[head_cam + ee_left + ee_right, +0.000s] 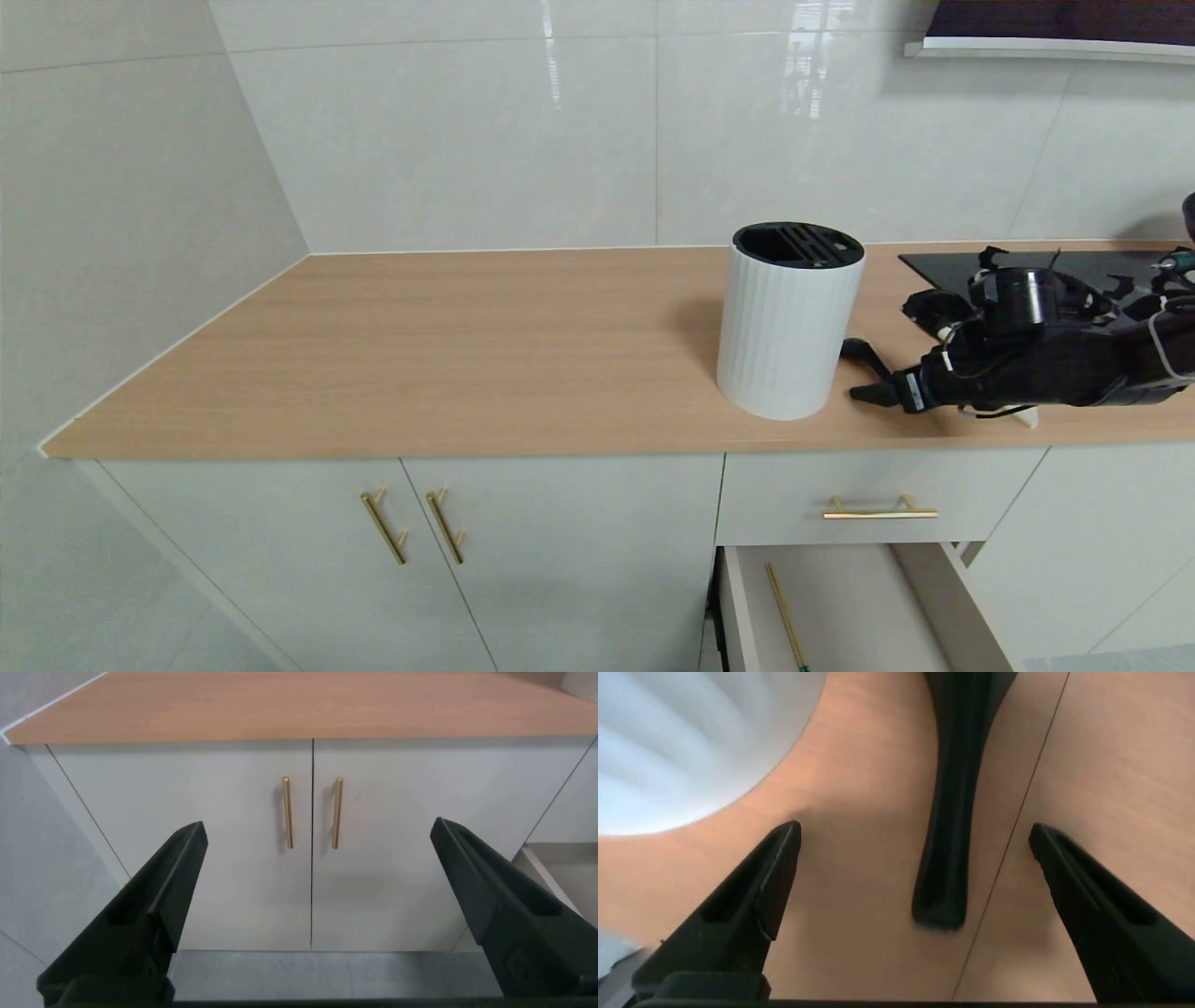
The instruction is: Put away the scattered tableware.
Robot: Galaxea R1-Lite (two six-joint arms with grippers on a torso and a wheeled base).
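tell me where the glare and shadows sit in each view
Head view: bright reflections streak the glossy wall tiles, and the white holder throws a soft shadow to its left on the countertop. Right wrist view: a dim shadow hugs the holder's base beside the black handle. Left wrist view: flat, even light on the cabinet doors, no glare.

The wooden counter [467, 345] before me runs along a tiled wall [467, 140]. A white ribbed holder [789, 327] with a black slotted top stands upright on it. Just right of the holder a black handle [857, 352] lies flat on the wood, near its base but not touching. Behind and to the right of the holder, a black cooktop [943, 266] sits against the wall.
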